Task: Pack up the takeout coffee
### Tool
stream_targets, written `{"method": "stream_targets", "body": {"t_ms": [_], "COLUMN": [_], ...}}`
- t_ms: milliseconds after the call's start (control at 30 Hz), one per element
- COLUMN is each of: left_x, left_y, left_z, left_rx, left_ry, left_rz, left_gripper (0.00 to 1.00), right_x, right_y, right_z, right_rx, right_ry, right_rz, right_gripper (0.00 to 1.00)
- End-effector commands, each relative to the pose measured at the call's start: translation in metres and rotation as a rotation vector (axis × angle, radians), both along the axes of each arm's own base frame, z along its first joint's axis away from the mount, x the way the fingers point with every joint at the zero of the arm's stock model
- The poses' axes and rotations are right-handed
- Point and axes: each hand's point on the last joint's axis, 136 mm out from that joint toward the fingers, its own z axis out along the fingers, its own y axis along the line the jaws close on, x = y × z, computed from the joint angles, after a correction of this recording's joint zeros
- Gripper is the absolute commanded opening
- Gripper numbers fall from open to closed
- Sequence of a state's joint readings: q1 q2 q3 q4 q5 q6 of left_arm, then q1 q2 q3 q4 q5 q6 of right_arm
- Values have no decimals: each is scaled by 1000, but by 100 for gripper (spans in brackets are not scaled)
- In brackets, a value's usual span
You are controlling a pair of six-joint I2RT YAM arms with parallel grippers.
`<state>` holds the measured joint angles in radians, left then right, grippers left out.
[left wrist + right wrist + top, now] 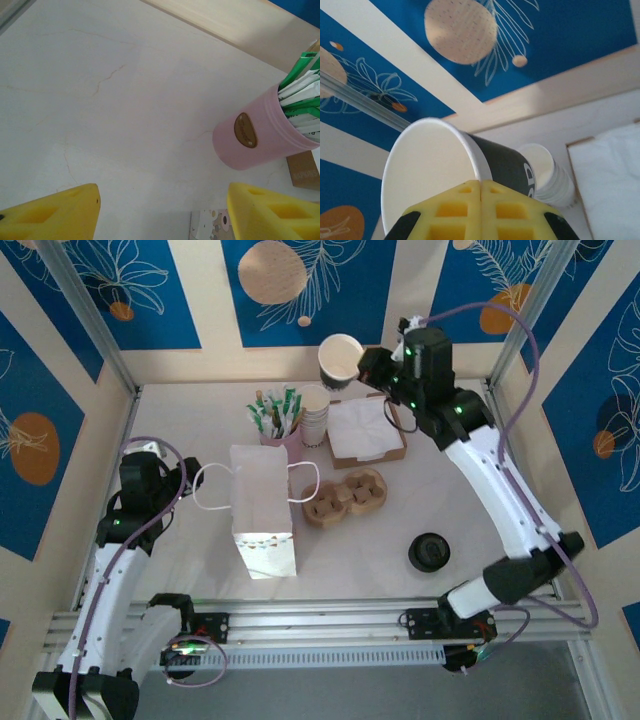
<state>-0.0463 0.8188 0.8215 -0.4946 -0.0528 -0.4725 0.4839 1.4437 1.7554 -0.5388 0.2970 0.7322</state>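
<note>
1. The takeout coffee cup [427, 170] was held lidless and in the air, up behind the white paper bag [262, 505] to its right. Its rim wall was pinched in the right gripper [480, 182].
2. The left gripper [162, 212] was spread wide and empty, left of the bag.
3. The black lid [428, 552] lay right of the bag. Lidding and bagging were judged not yet done.
4. The white lettering on the cup's dark wall and the brown oval label [245, 130] on the pink cup [260, 150] could not be read.
</note>
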Motion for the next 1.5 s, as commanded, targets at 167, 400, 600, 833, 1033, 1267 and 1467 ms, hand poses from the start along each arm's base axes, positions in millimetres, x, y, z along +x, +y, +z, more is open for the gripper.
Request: {"method": "stream_targets", "body": {"t_ms": [167,400,600,833,1033,1267,1467], "left_x": [-1,0,1,1,0,0,0], "left_y": [5,3,1,0,2,3,2], "left_z": [2,0,-2,-2,-1,-1,-2], "left_rx": [10,0,-8,-14,-6,-3,-6], "left_ry": [-16,-9,-1,-2,-4,-5,-3], "left_rz": [21,12,7,1,11,17,15], "left_gripper": [67,64,62,60,58,58,58], "right_x": [-76,-135,-169,-193,-210,-219,-211], "right_y": [-55,-73,-79,-79,-79,-77,-60], "right_z": [-27,-75,-115,-144,-163,-202,-241], "right_rx": [-71,-65,-73,-110,-145,-156,-135], "right_ry": [47,188,304,407,476,555,545], "right_rz": [-62,-26,1,41,57,50,84], "right_gripper": [0,0,0,0,0,0,0]}}
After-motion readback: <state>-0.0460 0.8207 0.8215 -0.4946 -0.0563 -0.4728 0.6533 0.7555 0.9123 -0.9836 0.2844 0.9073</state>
